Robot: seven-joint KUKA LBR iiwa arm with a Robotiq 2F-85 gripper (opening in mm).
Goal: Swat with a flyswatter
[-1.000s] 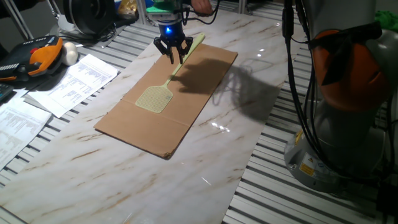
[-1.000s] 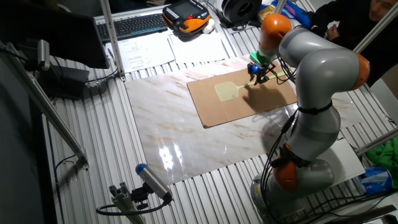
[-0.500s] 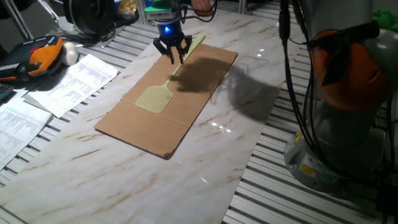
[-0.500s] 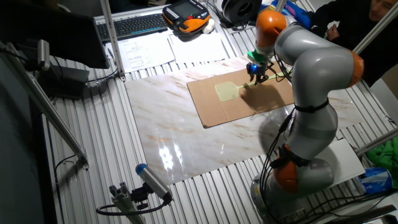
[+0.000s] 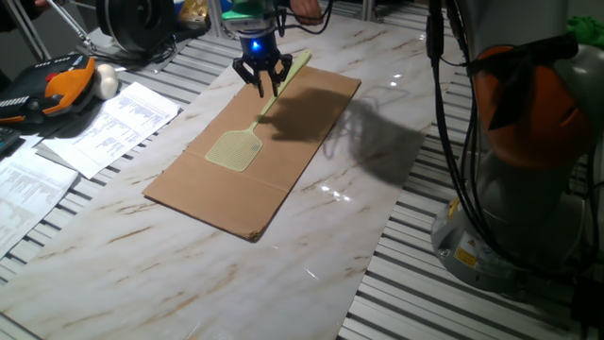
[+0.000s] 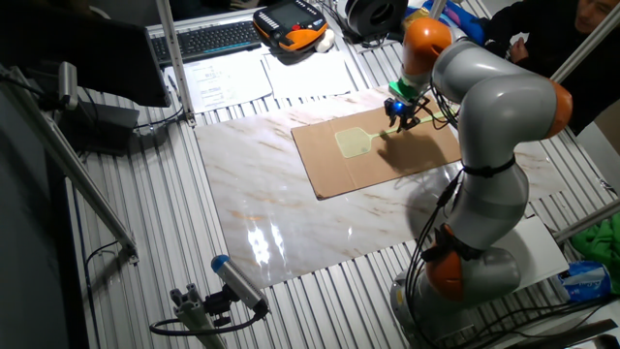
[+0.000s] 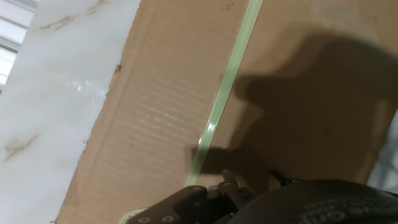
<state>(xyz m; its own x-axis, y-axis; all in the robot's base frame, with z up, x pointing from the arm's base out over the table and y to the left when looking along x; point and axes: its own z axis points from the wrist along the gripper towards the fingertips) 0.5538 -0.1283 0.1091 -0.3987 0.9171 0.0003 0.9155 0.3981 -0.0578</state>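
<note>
The pale yellow-green flyswatter [image 5: 234, 148] lies flat on a brown cardboard sheet [image 5: 208, 194]. Its mesh head is near the sheet's middle and its thin handle [image 5: 288, 74] runs toward the far edge. It also shows in the other fixed view [image 6: 354, 142]. My gripper [image 5: 265, 87] hangs over the middle of the handle with its fingers spread, some way above it. In the hand view the handle [image 7: 227, 87] slants up the frame to the right from beside the dark fingers [image 7: 186, 202] near the bottom edge. The fingertips are hidden there.
Printed papers [image 5: 113, 118] and an orange-black pendant [image 5: 57, 85] lie at the left. A keyboard [image 6: 208, 39] is at the back in the other fixed view. The arm's grey and orange base [image 5: 528, 142] and cables stand at the right. Slatted metal surrounds the marble top [image 5: 189, 274].
The arm's upper links swayed slightly and came back. The gripper stays over the handle and the flyswatter has not moved.
</note>
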